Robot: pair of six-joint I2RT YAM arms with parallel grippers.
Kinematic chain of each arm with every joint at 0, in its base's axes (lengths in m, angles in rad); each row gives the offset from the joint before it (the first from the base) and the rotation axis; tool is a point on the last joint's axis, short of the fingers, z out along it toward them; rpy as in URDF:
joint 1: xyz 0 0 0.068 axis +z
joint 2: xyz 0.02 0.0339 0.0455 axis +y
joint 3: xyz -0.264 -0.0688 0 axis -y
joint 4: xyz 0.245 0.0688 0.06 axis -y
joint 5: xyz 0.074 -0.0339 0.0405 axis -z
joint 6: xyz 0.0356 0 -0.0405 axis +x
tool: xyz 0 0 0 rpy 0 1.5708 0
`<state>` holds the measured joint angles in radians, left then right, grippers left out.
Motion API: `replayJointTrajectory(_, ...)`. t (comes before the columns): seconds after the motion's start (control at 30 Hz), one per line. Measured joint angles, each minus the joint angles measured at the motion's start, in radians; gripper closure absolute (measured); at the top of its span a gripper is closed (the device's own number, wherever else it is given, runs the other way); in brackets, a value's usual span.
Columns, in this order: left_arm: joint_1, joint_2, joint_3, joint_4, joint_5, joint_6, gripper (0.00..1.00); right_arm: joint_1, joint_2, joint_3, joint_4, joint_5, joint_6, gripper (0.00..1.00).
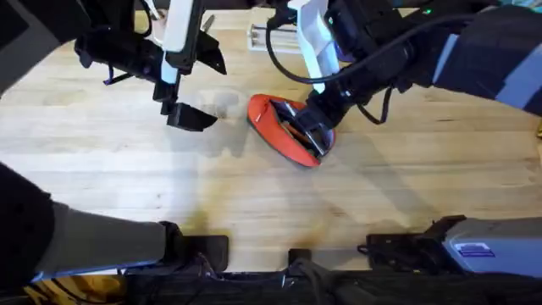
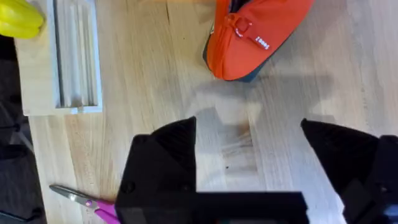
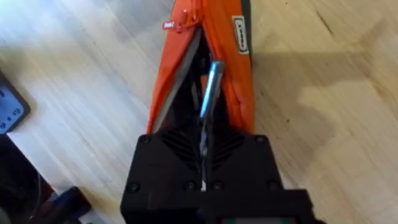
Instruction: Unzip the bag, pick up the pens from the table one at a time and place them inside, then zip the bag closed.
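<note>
The bag is an elongated orange-red fabric pouch with dark zip edging, lying flat on the table near its middle, its long axis slanting across the pale jointed planks. Its zip is open, the slit gaping along the top, with a small red pull tag at the far end. A slim silvery-grey pen is tilted, its tip down into the bag's open slit, roughly in line with the bag's length.
</note>
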<state>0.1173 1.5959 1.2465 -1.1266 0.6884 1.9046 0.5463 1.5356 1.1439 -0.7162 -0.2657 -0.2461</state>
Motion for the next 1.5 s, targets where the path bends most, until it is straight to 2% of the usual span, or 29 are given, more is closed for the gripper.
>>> replayJointTrajectory(0.27,0.000,0.000,0.000,0.000,0.000,0.000,0.007,0.024,0.003,0.000,-0.053,0.004,-0.039,0.970)
replayJointTrajectory(0.57,0.000,0.000,0.000,0.000,0.000,0.000,0.007,0.026,0.068,0.000,0.133,0.007,-0.047,0.969)
replayJointTrajectory(0.73,0.000,0.000,0.000,0.000,0.000,0.000,0.007,0.026,0.140,0.000,0.167,0.006,-0.050,0.969)
replayJointTrajectory(0.83,0.000,0.000,0.000,0.000,0.000,0.000,0.008,0.025,0.142,0.001,0.168,0.006,-0.050,0.969)
replayJointTrajectory(0.87,0.000,0.000,0.000,-0.001,0.000,0.000,0.007,0.025,0.143,0.001,0.165,0.006,-0.042,0.670)
replayJointTrajectory(1.0,0.000,0.000,0.000,-0.003,0.000,0.000,0.007,0.028,0.141,0.002,0.149,0.005,-0.017,0.102)
replayJointTrajectory(1.03,0.000,0.000,0.000,-0.003,0.000,0.000,0.007,0.030,0.124,0.016,0.121,0.003,0.000,0.007)
replayJointTrajectory(1.37,0.000,0.000,0.000,-0.003,0.000,0.000,0.008,0.029,-0.015,0.106,0.127,0.006,0.118,0.004)
replayJointTrajectory(1.5,0.000,0.000,0.000,0.004,0.000,0.000,0.007,0.029,-0.028,0.114,0.137,-0.030,0.263,0.004)
